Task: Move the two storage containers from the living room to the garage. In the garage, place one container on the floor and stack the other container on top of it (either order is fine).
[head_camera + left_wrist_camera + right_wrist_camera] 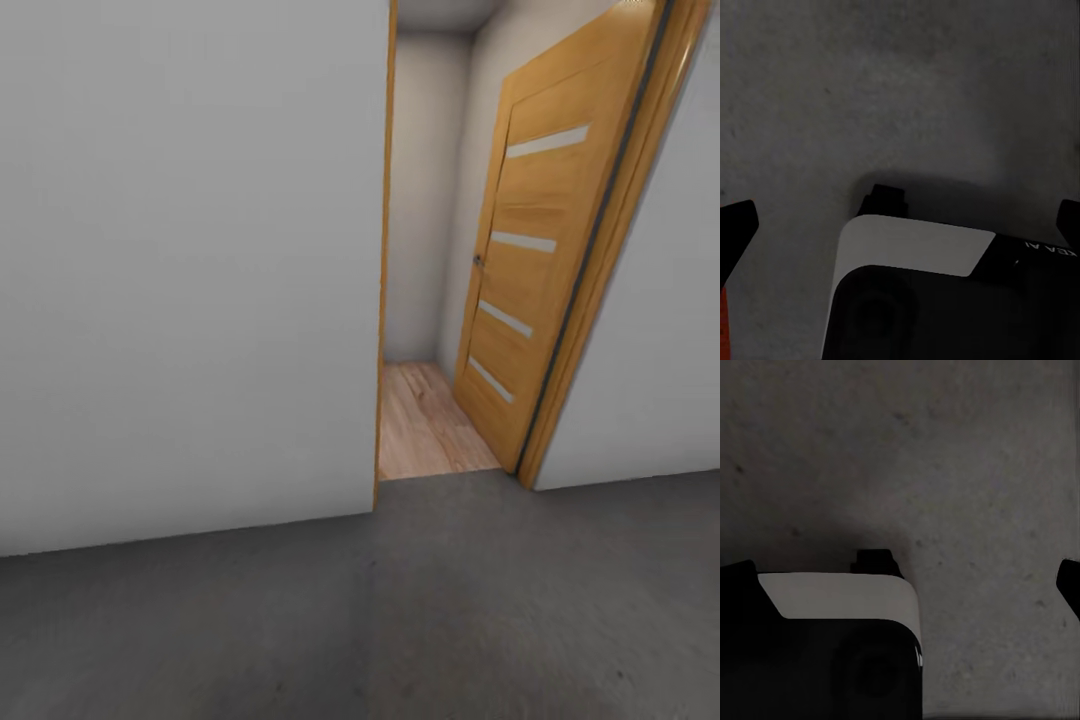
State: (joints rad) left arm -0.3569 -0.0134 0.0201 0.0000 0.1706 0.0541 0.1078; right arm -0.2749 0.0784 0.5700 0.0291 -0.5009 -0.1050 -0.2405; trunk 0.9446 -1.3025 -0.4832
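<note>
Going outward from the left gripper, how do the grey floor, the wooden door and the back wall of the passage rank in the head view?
1. grey floor, right under the left gripper.
2. wooden door, swung open, right of centre.
3. back wall, beyond the door, at centre.

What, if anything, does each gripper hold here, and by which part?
Nothing is held. The left gripper and right gripper are open, with only dark grey floor and the robot's own base between their fingertips.

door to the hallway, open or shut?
Open. The wooden door is swung inward, leaving a gap with light plank flooring and a far wall visible past the frame.
</note>
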